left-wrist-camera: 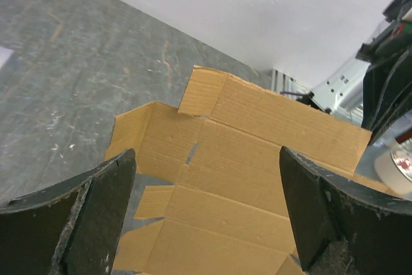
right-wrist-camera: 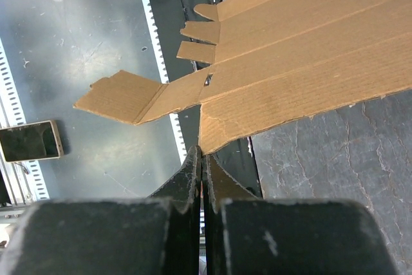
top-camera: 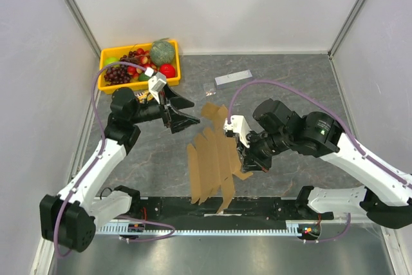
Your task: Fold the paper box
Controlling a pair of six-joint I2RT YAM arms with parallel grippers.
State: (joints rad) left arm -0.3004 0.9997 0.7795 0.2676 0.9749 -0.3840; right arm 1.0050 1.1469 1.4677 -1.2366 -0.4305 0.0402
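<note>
The paper box is a flat brown die-cut cardboard sheet (top-camera: 209, 162) with creases and flaps, lying mid-table with its near end over the black front rail. My right gripper (top-camera: 246, 159) is shut on the sheet's right edge; in the right wrist view its fingertips (right-wrist-camera: 201, 154) pinch a corner of the sheet (right-wrist-camera: 290, 62). My left gripper (top-camera: 183, 113) is open and empty, hovering above and left of the sheet's far end. In the left wrist view the sheet (left-wrist-camera: 257, 152) lies beyond the wide-apart jaws (left-wrist-camera: 206, 204), not touching them.
A yellow tray (top-camera: 106, 51) of fruit stands at the back left. A grey-white strip (top-camera: 233, 78) and a small clear bag (top-camera: 209, 88) lie behind the sheet. The black rail (top-camera: 257, 207) runs along the near edge. A phone (right-wrist-camera: 29, 141) lies below table level.
</note>
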